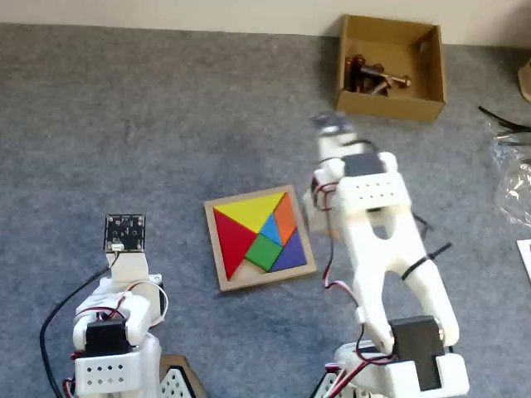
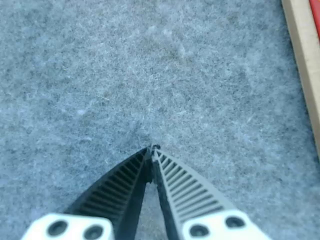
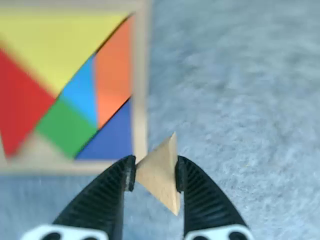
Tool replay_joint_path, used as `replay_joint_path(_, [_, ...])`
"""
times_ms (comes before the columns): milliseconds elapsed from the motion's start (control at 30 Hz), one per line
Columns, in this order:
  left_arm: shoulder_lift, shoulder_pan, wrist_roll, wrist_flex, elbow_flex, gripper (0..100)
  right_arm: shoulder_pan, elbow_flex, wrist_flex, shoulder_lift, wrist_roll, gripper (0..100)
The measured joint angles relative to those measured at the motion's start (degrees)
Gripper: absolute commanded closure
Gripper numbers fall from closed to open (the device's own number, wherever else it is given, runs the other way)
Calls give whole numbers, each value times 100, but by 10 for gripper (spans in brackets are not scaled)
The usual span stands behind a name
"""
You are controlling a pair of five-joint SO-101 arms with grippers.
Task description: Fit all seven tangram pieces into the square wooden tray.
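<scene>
The square wooden tray [image 1: 214, 249] lies mid-table on grey carpet. In it sit a yellow triangle [image 1: 249, 211], a red triangle [image 1: 232, 240], a light blue piece [image 1: 270, 228], an orange piece [image 1: 285, 217], a green square [image 1: 264, 251] and a dark blue triangle [image 1: 290, 253]. A bare triangular patch of tray floor [image 3: 30, 150] shows beside red and green. My right gripper [image 3: 155, 172] is shut on a plain wooden triangle [image 3: 160, 172], just outside the tray's rim [image 3: 141, 75]. My left gripper [image 2: 151, 150] is shut and empty over bare carpet, the tray's edge [image 2: 302, 60] off to one side.
A cardboard box [image 1: 390, 104] holding brown items stands at the back right. Cables and a clear plastic bag [image 1: 514, 182] lie along the right edge. The right arm [image 1: 373, 215] stretches along the tray's right side; the left arm [image 1: 116, 315] is at the front left.
</scene>
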Motion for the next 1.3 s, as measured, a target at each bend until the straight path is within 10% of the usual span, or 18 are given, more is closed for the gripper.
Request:
replay_joint_path(267, [0,0,0,0,0,995,624,193,-1055,0,-976,988])
replay_joint_path(1300, [0,0,0,0,0,995,668,1204,-659,-3068,193,993])
